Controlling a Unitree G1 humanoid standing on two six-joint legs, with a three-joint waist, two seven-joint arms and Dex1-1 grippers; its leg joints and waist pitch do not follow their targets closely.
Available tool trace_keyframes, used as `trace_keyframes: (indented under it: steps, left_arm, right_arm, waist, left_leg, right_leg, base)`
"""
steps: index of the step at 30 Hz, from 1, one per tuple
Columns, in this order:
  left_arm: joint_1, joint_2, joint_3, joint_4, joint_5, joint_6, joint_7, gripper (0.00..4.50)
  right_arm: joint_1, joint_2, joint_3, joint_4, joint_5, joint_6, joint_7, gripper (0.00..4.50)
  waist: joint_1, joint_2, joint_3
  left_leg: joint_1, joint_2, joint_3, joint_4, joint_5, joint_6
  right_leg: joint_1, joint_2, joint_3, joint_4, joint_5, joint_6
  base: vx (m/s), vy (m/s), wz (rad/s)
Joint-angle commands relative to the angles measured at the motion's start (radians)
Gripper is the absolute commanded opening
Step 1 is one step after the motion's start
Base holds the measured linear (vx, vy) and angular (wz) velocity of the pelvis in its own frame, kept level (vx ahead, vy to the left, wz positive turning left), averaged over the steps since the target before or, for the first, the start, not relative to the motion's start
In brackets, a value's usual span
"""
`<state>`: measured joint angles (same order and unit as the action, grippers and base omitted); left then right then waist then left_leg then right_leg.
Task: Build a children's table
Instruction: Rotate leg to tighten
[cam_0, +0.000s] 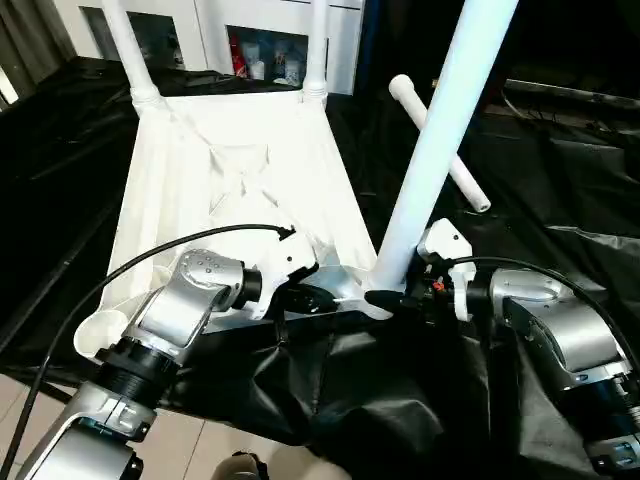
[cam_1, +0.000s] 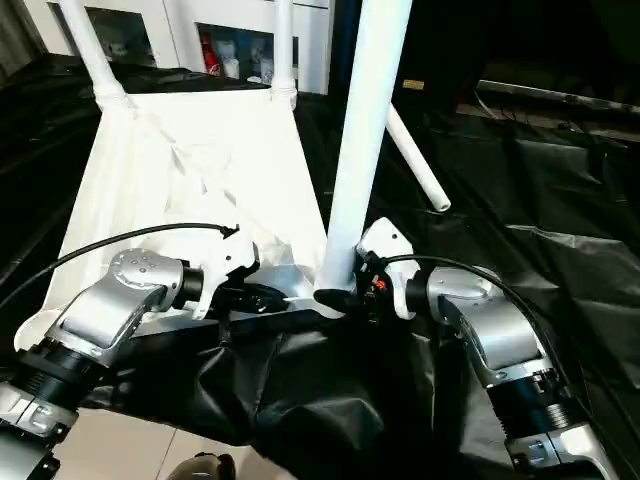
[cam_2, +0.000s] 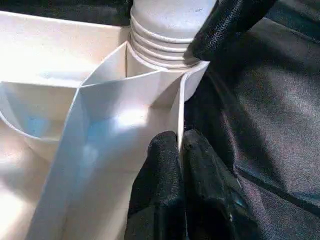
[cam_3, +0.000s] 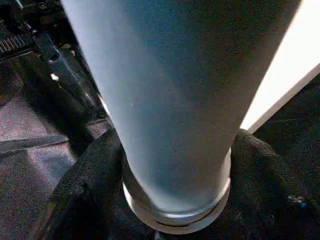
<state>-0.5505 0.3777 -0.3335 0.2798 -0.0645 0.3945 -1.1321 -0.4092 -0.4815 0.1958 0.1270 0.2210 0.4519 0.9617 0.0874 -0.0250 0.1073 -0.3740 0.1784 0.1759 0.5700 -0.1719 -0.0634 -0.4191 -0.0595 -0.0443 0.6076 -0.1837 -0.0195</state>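
tabletop (cam_0: 230, 170): white plastic, upside down, ribbed underside up, centre-left of head view, lying on black sheeting (cam_0: 560, 200); near edge runs across lower middle of frame.
far legs: two white legs standing in the far corner sockets, one upper left (cam_0: 125, 45), one upper centre (cam_0: 318, 45), both cut off by the top of the frame.
near-right leg (cam_0: 440, 130): long white tube, leaning up and to the right from the near-right corner socket to the top edge; ribbed flared end seated at the socket, seen close in left wrist view (cam_2: 165, 30).
loose leg (cam_0: 455, 165): fourth white tube lying on the sheeting, right of the tabletop, passing behind the leaning leg, upper-right of centre.
near-left socket (cam_0: 100, 335): round, open, lower left, no leg in it.
left gripper (cam_0: 315, 298): lower centre, on the tabletop's near rim just left of the leaning leg; jaws together, black fingers (cam_2: 165, 180) pinching the thin white rim wall between them.
right gripper (cam_0: 388, 298): lower centre-right, at the base of the near-right leg; black fingers (cam_3: 85, 190) on both sides of the tube just above its flared end, pressed around it per right wrist view.
forearms: silver, left lower left (cam_0: 190, 300), right lower right (cam_0: 560, 330), black cables arcing over each.
cabinet (cam_0: 260, 40): white, glass doors, top of frame behind the tabletop, small items inside.
floor (cam_0: 200, 450): pale tiles at the bottom edge, below the sheeting.
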Motion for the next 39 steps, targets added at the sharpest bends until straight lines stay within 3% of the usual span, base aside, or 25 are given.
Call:
trace_keyframes:
  steps: [1, 6, 8, 10, 12, 15, 21, 23, 25, 28, 30, 33, 35, 37, 39]
  left_arm:
    - [0.005, -0.010, -0.012, -0.024, -0.027, 0.005, -0.020, 0.00]
    - [-0.022, -0.055, 0.018, 0.029, -0.004, 0.032, 0.087, 0.00]
    - [-0.061, -0.104, 0.049, 0.107, 0.029, 0.052, 0.218, 0.00]
    - [-0.116, -0.162, 0.092, 0.211, 0.057, 0.076, 0.378, 0.00]
    - [-0.154, -0.207, 0.122, 0.268, 0.064, 0.108, 0.487, 0.00]
    - [-0.196, -0.268, 0.148, 0.328, 0.069, 0.106, 0.605, 0.00]
    - [-0.247, -0.339, 0.138, 0.421, 0.090, 0.046, 0.686, 0.00]
    - [-0.254, -0.344, 0.125, 0.435, 0.098, 0.032, 0.684, 0.00]
    - [-0.258, -0.345, 0.122, 0.445, 0.098, 0.023, 0.684, 0.00]
    - [-0.262, -0.344, 0.124, 0.458, 0.096, 0.006, 0.685, 0.00]
    - [-0.267, -0.344, 0.127, 0.476, 0.097, -0.025, 0.685, 0.00]
    - [-0.276, -0.345, 0.126, 0.499, 0.106, -0.062, 0.692, 0.00]
    - [-0.292, -0.349, 0.143, 0.524, 0.103, -0.091, 0.718, 0.00]
    - [-0.307, -0.352, 0.168, 0.544, 0.091, -0.125, 0.744, 0.45]
    - [-0.317, -0.355, 0.193, 0.555, 0.075, -0.138, 0.764, 0.60]
  right_arm:
    - [0.010, -0.001, 0.012, -0.022, -0.002, 0.010, 0.004, 2.79]
    - [0.001, 0.069, -0.022, 0.044, -0.037, 0.019, -0.148, 2.72]
    - [-0.017, 0.137, -0.059, 0.116, -0.063, 0.038, -0.295, 2.71]
    - [-0.038, 0.232, -0.119, 0.186, -0.064, 0.067, -0.466, 2.70]
    - [-0.057, 0.303, -0.160, 0.242, -0.064, 0.063, -0.595, 2.70]
    - [-0.084, 0.391, -0.196, 0.317, -0.060, 0.028, -0.736, 2.70]
    - [-0.138, 0.495, -0.211, 0.402, -0.086, -0.038, -0.840, 2.70]
    - [-0.148, 0.503, -0.210, 0.404, -0.096, -0.056, -0.840, 2.70]
    - [-0.151, 0.502, -0.211, 0.408, -0.093, -0.069, -0.836, 3.25]
    - [-0.155, 0.498, -0.209, 0.404, -0.094, -0.080, -0.838, 3.42]
    - [-0.157, 0.491, -0.212, 0.392, -0.101, -0.108, -0.840, 3.57]
    - [-0.149, 0.488, -0.221, 0.366, -0.106, -0.119, -0.831, 3.57]
    - [-0.110, 0.464, -0.209, 0.289, -0.112, -0.118, -0.809, 3.57]
    - [-0.066, 0.438, -0.196, 0.216, -0.116, -0.109, -0.788, 3.71]
    - [-0.037, 0.423, -0.192, 0.169, -0.118, -0.097, -0.777, 3.71]
  waist:
    - [-0.002, -0.007, -0.066]
    - [-0.003, -0.008, -0.066]
    - [-0.012, -0.010, -0.059]
    - [-0.018, -0.009, -0.060]
    - [-0.019, -0.009, -0.060]
    - [-0.025, -0.008, -0.061]
    - [-0.024, -0.005, -0.069]
    - [-0.023, -0.009, -0.069]
    - [-0.021, -0.008, -0.068]
    - [-0.024, -0.006, -0.065]
    - [-0.032, -0.007, -0.068]
    - [-0.040, -0.010, -0.071]
    - [-0.036, -0.011, -0.075]
    - [-0.033, -0.008, -0.079]
    - [-0.032, -0.009, -0.083]
  left_leg:
    - [0.009, 0.048, -0.010, -0.055, -0.121, 0.085]
    - [0.008, 0.046, -0.010, -0.055, -0.112, 0.084]
    - [0.010, 0.041, -0.010, -0.059, -0.170, 0.049]
    - [0.013, 0.037, -0.014, -0.060, -0.201, 0.020]
    - [0.013, 0.038, -0.015, -0.061, -0.205, 0.016]
    - [0.013, 0.037, -0.015, -0.063, -0.209, 0.012]
    - [0.010, 0.036, -0.013, -0.059, -0.151, 0.037]
    - [0.010, 0.035, -0.011, -0.058, -0.137, 0.050]
    - [0.009, 0.036, -0.011, -0.059, -0.143, 0.057]
    - [0.009, 0.038, -0.013, -0.063, -0.174, 0.053]
    - [0.001, 0.036, -0.018, -0.065, -0.181, 0.043]
    - [0.003, 0.034, -0.014, -0.059, -0.168, 0.051]
    - [0.005, 0.034, -0.011, -0.056, -0.141, 0.066]
    - [0.004, 0.035, -0.013, -0.054, -0.108, 0.080]
    - [0.003, 0.034, -0.012, -0.051, -0.095, 0.093]
  right_leg:
    - [0.061, -0.079, 0.049, -0.068, -0.143, -0.225]
    - [0.061, -0.078, 0.048, -0.066, -0.125, -0.231]
    - [0.057, -0.079, 0.046, -0.083, -0.252, -0.211]
    - [0.055, -0.081, 0.045, -0.091, -0.360, -0.178]
    - [0.053, -0.082, 0.048, -0.095, -0.376, -0.162]
    - [0.050, -0.080, 0.048, -0.095, -0.365, -0.155]
    - [0.058, -0.076, 0.049, -0.079, -0.166, -0.186]
    - [0.061, -0.076, 0.048, -0.077, -0.133, -0.197]
    - [0.064, -0.079, 0.048, -0.077, -0.148, -0.198]
    - [0.061, -0.079, 0.047, -0.084, -0.212, -0.182]
    - [0.070, -0.078, 0.044, -0.083, -0.235, -0.167]
    - [0.066, -0.078, 0.047, -0.085, -0.207, -0.172]
    - [0.068, -0.076, 0.048, -0.081, -0.155, -0.182]
    - [0.071, -0.075, 0.047, -0.075, -0.097, -0.192]
    - [0.075, -0.074, 0.046, -0.071, -0.056, -0.206]
  base:
    - [0.000, 0.000, 0.00]
    - [0.000, 0.000, 0.00]
    - [0.000, 0.000, 0.00]
    - [0.000, 0.000, 0.00]
    - [0.000, 0.000, 0.00]
    - [0.000, 0.000, 0.00]
    - [0.000, 0.000, 0.00]
    - [0.000, 0.000, 0.00]
    - [0.000, 0.000, 0.00]
    - [0.000, 0.000, 0.00]
    - [0.000, 0.000, 0.00]
    - [0.000, 0.000, 0.00]
    - [0.000, 0.000, 0.00]
    - [0.000, 0.000, 0.00]
    - [0.000, 0.000, 0.00]
